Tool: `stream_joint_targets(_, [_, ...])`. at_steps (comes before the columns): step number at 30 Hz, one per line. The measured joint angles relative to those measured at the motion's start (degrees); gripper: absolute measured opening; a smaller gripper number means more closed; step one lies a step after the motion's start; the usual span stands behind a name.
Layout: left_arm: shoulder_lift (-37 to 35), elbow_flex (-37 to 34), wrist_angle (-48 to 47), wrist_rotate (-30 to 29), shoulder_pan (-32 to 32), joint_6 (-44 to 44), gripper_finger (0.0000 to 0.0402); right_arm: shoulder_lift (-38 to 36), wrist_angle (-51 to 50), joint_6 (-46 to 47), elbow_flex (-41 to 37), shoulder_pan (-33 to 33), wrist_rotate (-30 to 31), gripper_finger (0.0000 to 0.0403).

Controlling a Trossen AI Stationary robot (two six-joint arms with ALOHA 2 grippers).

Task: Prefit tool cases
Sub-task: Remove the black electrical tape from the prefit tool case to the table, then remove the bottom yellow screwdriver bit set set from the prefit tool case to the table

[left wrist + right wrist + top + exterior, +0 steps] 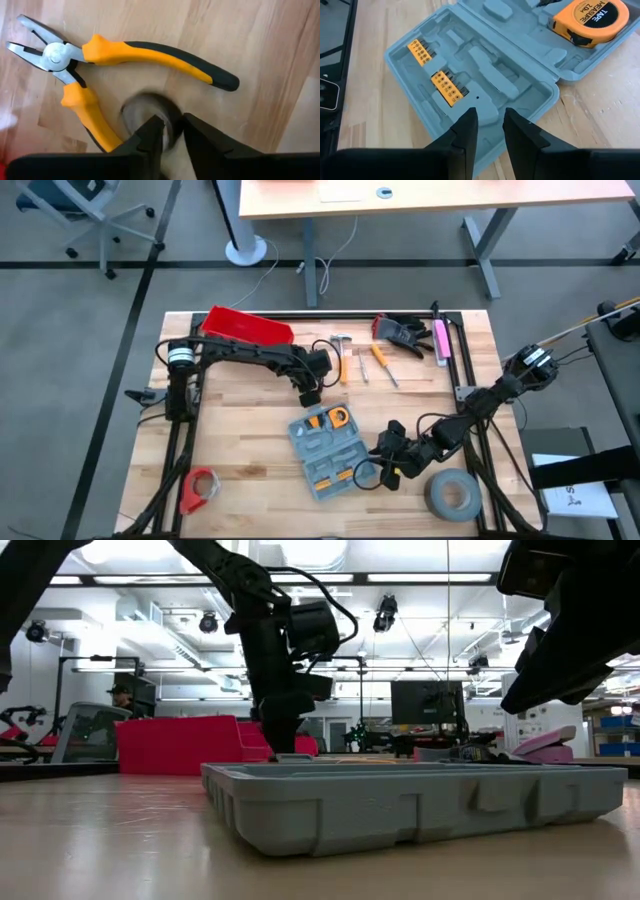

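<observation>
The robot is filling the tool case with tools.
Left gripper (309, 395), mid-frame, fingers narrow and a dark ring between them, hangs over the pliers (125, 60); next it must pinch them. Tool case (326, 449) lies open lower middle on the bench (240, 440). Right gripper (385, 470), fingers narrow, waits beside it.

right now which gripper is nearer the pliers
Left. The left gripper hovers right over the pliers, beyond the case. The right gripper is at the case's other side.
</observation>
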Motion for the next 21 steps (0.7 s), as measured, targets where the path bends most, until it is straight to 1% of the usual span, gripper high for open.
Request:
stream_joint_targets(5, [0.0, 0.1, 0.5, 0.1, 0.0, 0.1, 0.0120, 0.0, 0.0, 0.0, 0.0, 0.0, 0.0, 0.0080])
stream_joint_targets(10, [-0.6, 0.1, 0.2, 0.1, -0.1, 0.1, 0.0149, 0.0, 0.0, 0.0, 0.0, 0.0, 0.0, 0.0071])
stream_joint_targets(15, [-2.2, 0.1, -1.5, 0.4, -1.1, -0.5, 0.0160, 0.0, 0.0, 0.0, 0.0, 0.0, 0.0, 0.0064])
stream_joint_targets(18, [-3.7, 0.1, -1.7, 3.5, -2.2, -0.9, 0.0158, 0.0, 0.0, 0.0, 0.0, 0.0, 0.0, 0.0062])
stream_joint_targets(21, [-4.2, 0.1, -1.7, 6.6, -4.8, -1.1, 0.0152, 0.0, 0.0, 0.0, 0.0, 0.0, 0.0, 0.0065])
